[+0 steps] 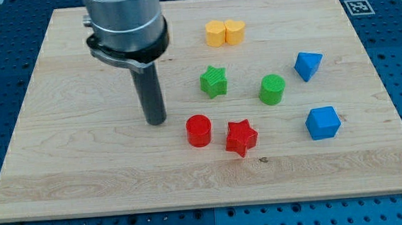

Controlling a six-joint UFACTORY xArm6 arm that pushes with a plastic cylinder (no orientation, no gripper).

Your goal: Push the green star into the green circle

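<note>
The green star (214, 81) lies near the board's middle. The green circle (272, 89), a short cylinder, stands to its right with a gap between them. My tip (157, 120) rests on the board to the left of the green star and a little below it, apart from it. The red circle (198, 130) is just to the tip's lower right, not touching.
A red star (241, 136) lies right of the red circle. Two yellow blocks (224, 33) sit side by side near the top. A blue block (308, 65) and a second blue block (322, 122) are at the right. The wooden board (63, 172) ends at blue perforated table.
</note>
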